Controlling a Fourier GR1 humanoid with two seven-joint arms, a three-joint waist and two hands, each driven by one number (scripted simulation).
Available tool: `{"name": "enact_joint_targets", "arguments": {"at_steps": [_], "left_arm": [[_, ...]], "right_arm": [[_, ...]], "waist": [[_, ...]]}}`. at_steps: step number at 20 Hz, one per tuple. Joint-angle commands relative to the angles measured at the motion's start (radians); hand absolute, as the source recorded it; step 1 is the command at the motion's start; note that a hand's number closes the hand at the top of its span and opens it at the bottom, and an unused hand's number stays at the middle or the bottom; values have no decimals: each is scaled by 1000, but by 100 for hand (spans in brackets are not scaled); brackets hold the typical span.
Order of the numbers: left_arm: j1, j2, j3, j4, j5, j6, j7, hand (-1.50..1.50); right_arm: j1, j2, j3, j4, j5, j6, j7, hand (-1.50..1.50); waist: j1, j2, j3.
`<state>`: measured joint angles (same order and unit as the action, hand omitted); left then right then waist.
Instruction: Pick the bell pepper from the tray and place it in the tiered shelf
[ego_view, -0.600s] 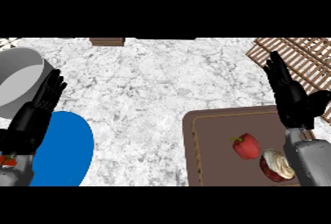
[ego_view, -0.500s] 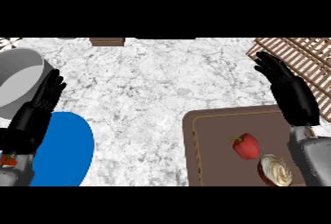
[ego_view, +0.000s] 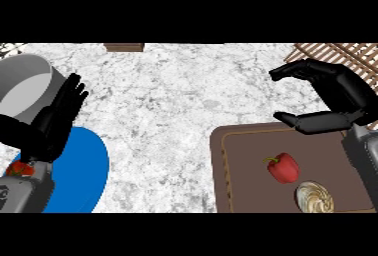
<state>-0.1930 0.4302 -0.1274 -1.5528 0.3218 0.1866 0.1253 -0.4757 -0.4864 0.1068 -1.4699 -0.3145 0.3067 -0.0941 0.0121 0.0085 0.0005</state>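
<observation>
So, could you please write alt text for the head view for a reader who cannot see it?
A red bell pepper lies on a brown tray beside a swirled pastry, with the right robot hand open above the tray's far edge. The left robot hand rests open by a blue plate.

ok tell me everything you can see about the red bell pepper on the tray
The glossy red bell pepper lies on its side on the dark brown rectangular tray, its short green stem pointing toward the upper left. Nothing touches it except the tray. A round cream swirled item sits just below and right of it, and the black right robot hand hovers above, fingers curved, holding nothing.
</observation>
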Motion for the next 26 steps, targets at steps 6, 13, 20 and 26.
{"name": "enact_joint_targets", "arguments": {"at_steps": [6,13,20,26], "left_arm": [[-48,-2,44,56,18,-22,33,0],[-15,-13,34,43,-2,-1,30,0],[-61,-17,32,26,1,11,90,0],[-91,-68,12,48,-51,33,80,0]], "right_arm": [[5,-212,-46,-67,-209,460,-33,-150],[-56,-445,11,-261,68,560,50,-150],[-36,-447,137,-599,523,404,123,-150],[131,-334,280,-769,719,333,282,-150]], "waist": [[-25,-12,-1],[-26,-20,-3],[-27,-16,2],[-23,-10,0]]}}
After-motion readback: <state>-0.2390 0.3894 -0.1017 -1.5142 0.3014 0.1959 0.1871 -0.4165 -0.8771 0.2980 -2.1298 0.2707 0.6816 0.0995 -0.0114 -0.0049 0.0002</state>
